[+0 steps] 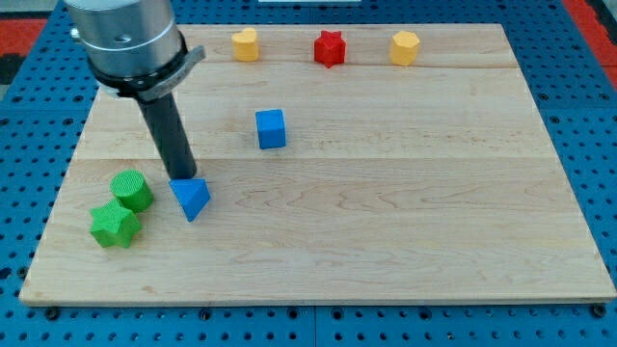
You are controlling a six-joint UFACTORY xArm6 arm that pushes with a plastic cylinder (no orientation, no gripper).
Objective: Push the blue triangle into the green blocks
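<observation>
The blue triangle (192, 199) lies on the wooden board at the lower left. Two green blocks sit just to its left: a green cylinder (131, 190) and, below it, a green star (115, 225). A small gap separates the triangle from the cylinder. My tip (183, 176) is at the end of the dark rod and touches the triangle's upper edge, slightly towards the view's top of it. The arm's grey body fills the view's top left.
A blue cube (271, 129) sits above and right of the triangle. Along the board's top edge are a yellow heart (246, 44), a red pentagon (330, 48) and a yellow hexagon (405, 47). The board's left edge (60, 193) runs close to the green blocks.
</observation>
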